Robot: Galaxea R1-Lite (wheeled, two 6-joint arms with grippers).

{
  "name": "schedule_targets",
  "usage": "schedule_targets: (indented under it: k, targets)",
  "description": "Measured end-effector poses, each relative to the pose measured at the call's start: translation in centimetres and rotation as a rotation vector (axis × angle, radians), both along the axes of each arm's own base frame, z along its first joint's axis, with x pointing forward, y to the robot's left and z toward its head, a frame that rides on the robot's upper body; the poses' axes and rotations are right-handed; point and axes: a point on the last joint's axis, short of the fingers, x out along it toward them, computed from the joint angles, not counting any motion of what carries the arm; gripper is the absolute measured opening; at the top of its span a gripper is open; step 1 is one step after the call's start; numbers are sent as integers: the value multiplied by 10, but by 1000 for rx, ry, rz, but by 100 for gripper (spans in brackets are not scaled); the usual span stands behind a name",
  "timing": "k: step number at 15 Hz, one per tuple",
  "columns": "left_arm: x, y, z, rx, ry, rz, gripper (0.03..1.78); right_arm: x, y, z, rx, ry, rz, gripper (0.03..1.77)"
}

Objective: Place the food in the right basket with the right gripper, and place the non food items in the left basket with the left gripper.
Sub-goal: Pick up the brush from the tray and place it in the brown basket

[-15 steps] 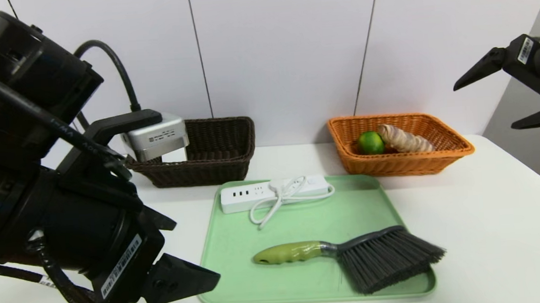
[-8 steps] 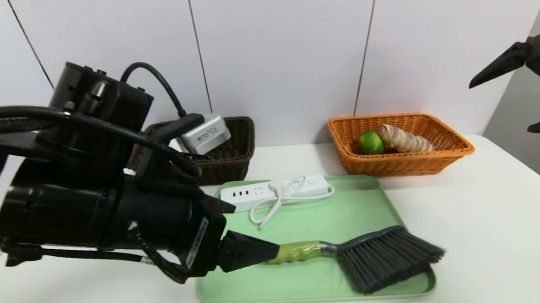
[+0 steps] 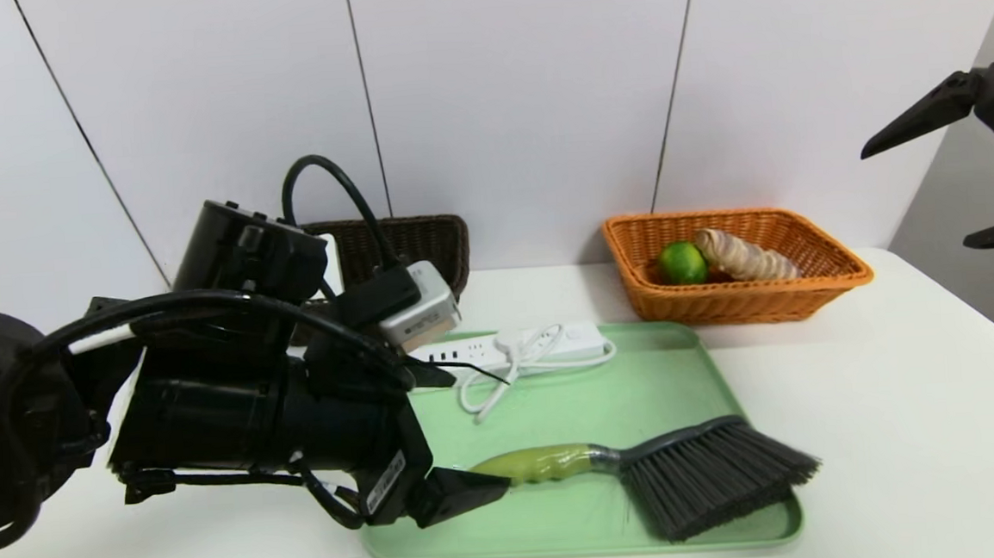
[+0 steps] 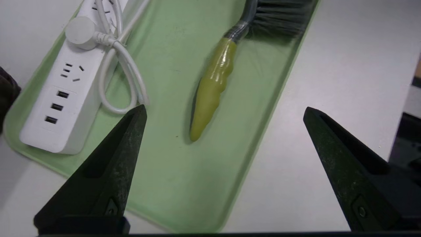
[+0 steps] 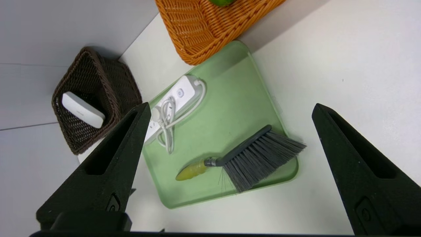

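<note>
The black left hand (image 3: 481, 435) is hovering with fingers apart; the green-handled dark-bristled brush (image 3: 647, 472) and white plastic power strip (image 3: 458, 350) are still awaiting sorting

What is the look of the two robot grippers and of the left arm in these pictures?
The left gripper and the right gripper are black, each with two tapered jaws and a white barcode label. The left arm has black cylindrical housings, looping black cables and a silver-grey box.
</note>
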Motion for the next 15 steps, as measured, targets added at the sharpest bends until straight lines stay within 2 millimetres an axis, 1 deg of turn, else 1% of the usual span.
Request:
schedule_targets:
  k: [2,6,8,11,15]
  targets:
    - [13,-4,-9,57,-53,-41,169,-2,-2,0,26,3,19,170]
    - [40,-21,-16,121,-96,-102,169,-4,-3,-1,50,-7,37,170]
    - [49,-28,-17,155,-99,-135,169,-3,-3,2,54,-48,39,170]
    - [52,-30,-20,229,-34,-175,169,0,-2,2,69,-77,55,170]
    - [52,-31,-18,230,-35,-174,169,2,-2,-8,82,-36,68,170]
